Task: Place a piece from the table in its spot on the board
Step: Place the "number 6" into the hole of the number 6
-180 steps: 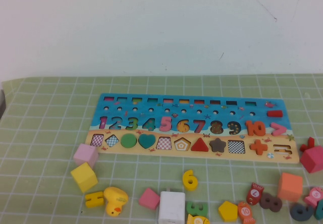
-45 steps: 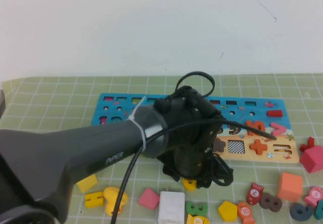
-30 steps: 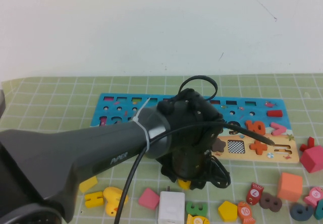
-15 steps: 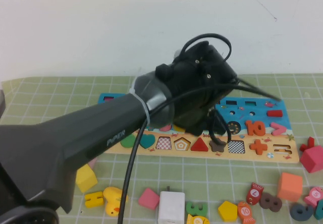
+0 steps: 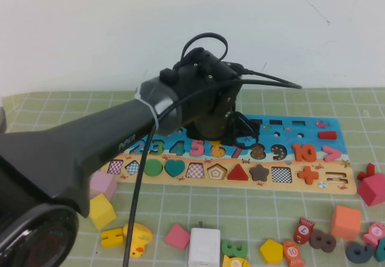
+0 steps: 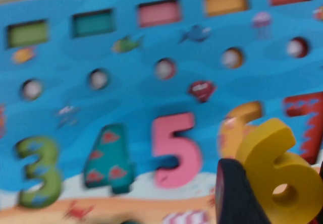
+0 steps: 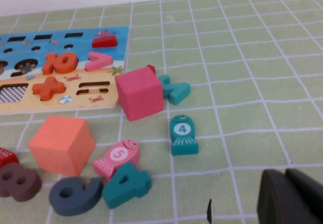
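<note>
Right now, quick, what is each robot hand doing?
Left gripper: over the board, shut on the yellow 6.
Right gripper: well above the table past the board's right end, shut, holding nothing.

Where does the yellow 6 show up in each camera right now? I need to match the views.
High view: the yellow 6 is mostly hidden behind the left gripper, over the board.
Left wrist view: yellow 6 held in the left gripper, above the board's 6 slot.
Right wrist view: not in it; the right gripper is parked over the table.
Shared landmark: the orange 10.
</note>
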`<action>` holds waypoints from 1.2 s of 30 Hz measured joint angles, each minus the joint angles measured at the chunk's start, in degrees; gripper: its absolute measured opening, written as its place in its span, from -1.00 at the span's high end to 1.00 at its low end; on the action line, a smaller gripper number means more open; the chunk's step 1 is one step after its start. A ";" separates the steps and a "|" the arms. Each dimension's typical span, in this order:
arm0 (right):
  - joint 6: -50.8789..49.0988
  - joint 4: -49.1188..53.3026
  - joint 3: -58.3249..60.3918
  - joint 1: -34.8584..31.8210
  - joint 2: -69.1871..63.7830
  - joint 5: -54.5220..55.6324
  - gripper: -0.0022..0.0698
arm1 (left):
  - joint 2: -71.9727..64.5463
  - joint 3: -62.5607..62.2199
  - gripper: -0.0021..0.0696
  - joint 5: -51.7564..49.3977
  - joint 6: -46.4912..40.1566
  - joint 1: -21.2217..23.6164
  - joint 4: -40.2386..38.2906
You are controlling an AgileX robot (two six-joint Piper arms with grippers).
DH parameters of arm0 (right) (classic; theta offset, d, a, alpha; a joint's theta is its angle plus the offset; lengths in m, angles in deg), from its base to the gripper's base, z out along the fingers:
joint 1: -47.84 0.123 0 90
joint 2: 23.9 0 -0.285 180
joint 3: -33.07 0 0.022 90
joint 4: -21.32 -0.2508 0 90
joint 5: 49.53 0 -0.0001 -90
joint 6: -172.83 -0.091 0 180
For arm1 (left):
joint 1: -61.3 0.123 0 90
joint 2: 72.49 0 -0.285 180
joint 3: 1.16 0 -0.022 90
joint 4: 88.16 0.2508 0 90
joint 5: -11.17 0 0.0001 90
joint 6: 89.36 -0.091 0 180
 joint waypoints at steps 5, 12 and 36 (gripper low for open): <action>0.00 0.00 0.00 0.00 0.00 0.00 0.95 | -1.24 0.00 0.16 3.14 -2.04 -0.10 -1.99; 0.00 0.00 0.00 0.00 0.00 0.00 0.95 | -4.21 0.00 0.16 3.75 -2.65 -0.10 -0.60; 0.91 0.00 0.00 0.00 0.00 0.00 0.95 | -5.55 -0.19 0.16 4.17 -3.46 -0.10 3.21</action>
